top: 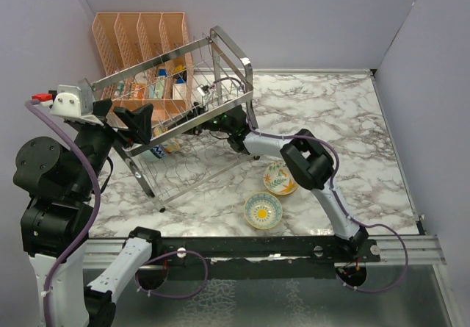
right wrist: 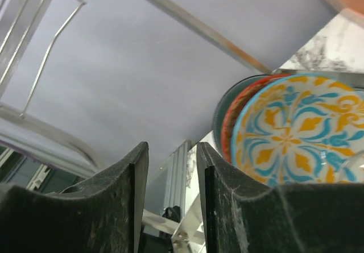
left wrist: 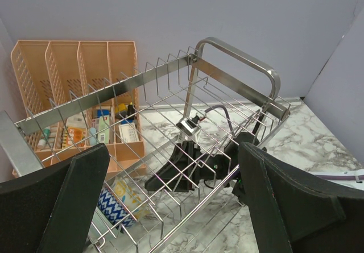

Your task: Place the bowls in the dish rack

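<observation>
Patterned bowl [right wrist: 296, 128] looks in the dish rack [top: 235, 51]; two to go.
Your right pincer [right wrist: 172, 150] and left pincer [left wrist: 173, 150] both apart, empty; leafy bowl [top: 280, 178], teal bowl [top: 263, 210] on bench [top: 330, 114].

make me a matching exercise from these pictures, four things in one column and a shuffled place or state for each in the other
Things:
1 leaf-pattern bowl
2 blue zigzag bowl
3 peach mesh organiser
4 right gripper

Places or states:
a against the back wall
b open, nothing between its fingers
c inside the dish rack
d on the marble table

Pairs: 1-d, 2-c, 3-a, 4-b
</observation>
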`<action>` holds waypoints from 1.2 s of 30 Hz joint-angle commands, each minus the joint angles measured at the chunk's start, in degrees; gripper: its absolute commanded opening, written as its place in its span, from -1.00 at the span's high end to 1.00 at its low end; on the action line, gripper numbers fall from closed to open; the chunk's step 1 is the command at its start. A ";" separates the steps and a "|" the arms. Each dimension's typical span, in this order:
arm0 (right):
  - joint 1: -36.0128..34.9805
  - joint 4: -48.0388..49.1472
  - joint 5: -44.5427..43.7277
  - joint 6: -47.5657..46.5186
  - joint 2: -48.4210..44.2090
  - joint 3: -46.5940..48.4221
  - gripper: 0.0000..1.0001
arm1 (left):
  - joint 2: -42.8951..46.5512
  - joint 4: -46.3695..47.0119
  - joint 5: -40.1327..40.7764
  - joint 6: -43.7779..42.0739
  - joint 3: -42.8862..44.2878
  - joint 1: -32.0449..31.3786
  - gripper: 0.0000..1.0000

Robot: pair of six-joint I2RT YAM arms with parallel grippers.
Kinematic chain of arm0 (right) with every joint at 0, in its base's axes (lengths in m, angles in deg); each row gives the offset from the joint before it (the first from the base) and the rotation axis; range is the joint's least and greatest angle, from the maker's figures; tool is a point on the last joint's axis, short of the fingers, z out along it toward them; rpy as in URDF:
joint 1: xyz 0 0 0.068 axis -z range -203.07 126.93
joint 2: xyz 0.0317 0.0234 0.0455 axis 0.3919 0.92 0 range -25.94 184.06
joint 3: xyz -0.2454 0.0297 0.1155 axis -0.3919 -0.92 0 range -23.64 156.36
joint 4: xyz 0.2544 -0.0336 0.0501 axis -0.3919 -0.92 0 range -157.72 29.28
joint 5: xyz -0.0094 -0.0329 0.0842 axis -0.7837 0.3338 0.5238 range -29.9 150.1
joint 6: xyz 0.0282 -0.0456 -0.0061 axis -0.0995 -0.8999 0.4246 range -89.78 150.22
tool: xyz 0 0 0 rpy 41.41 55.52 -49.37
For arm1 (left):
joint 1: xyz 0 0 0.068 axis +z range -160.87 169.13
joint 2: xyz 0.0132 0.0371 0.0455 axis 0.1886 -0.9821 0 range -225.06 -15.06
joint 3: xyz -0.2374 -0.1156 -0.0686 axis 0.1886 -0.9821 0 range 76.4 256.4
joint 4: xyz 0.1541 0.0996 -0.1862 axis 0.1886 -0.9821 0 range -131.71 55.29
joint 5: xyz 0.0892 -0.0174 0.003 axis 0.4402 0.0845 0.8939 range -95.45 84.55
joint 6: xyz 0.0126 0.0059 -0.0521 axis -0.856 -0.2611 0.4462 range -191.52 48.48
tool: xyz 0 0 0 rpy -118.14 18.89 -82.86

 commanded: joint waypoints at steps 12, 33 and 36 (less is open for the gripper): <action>-8.01 14.59 6.90 5.77 -16.36 -25.52 0.22 | 0.32 1.00 1.39 -0.03 0.57 -0.32 -0.99; -19.64 -39.93 -9.80 -18.30 -61.79 -57.57 0.22 | 0.41 0.45 1.65 0.08 1.54 -0.31 -0.99; -19.73 -58.04 -19.48 -22.90 -67.51 -54.13 0.20 | 0.61 0.81 1.82 0.20 0.95 -0.32 -0.99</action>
